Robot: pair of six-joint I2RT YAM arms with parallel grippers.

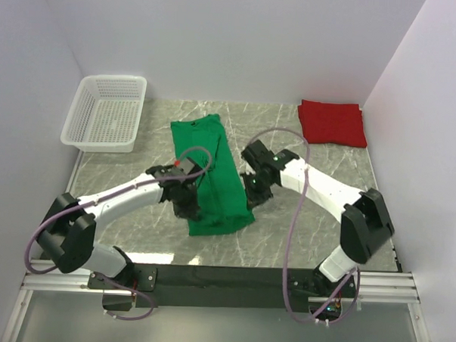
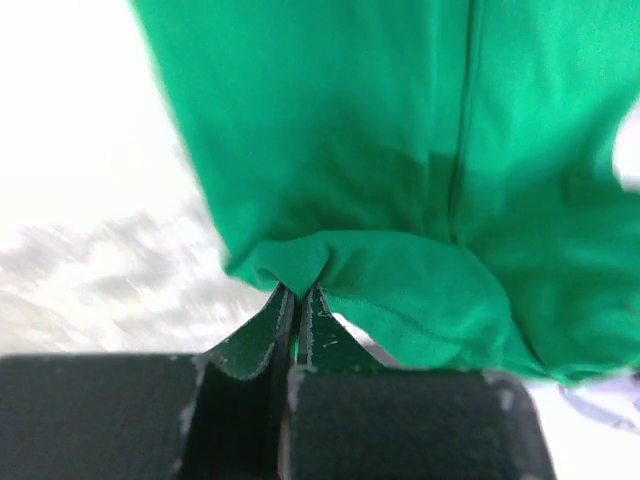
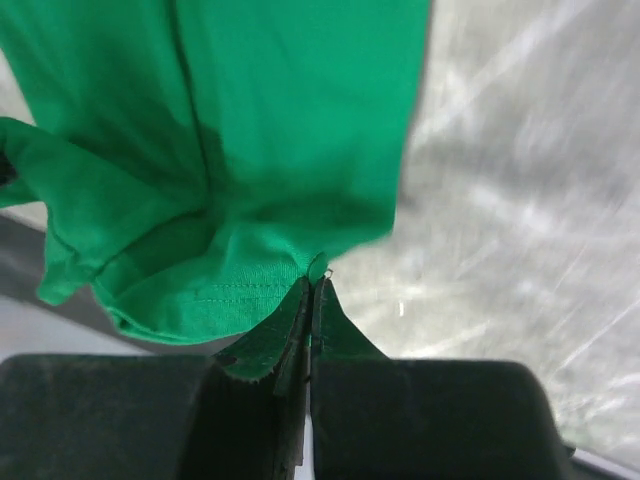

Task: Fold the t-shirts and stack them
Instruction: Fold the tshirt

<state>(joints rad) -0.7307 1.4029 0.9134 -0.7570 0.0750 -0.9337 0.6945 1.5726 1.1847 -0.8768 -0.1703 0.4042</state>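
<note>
A green t-shirt lies lengthwise just right of the white basket. The left gripper and right gripper are each clamped tight on the shirt's hem. A folded red t-shirt sits far right of the basket.

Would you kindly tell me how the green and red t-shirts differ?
The green t-shirt lies stretched long at mid-table; the red t-shirt is a compact folded rectangle in the far right corner. The left tool and right tool are shut on the green one's edges; nothing touches the red one. Both are plain cloth.
</note>
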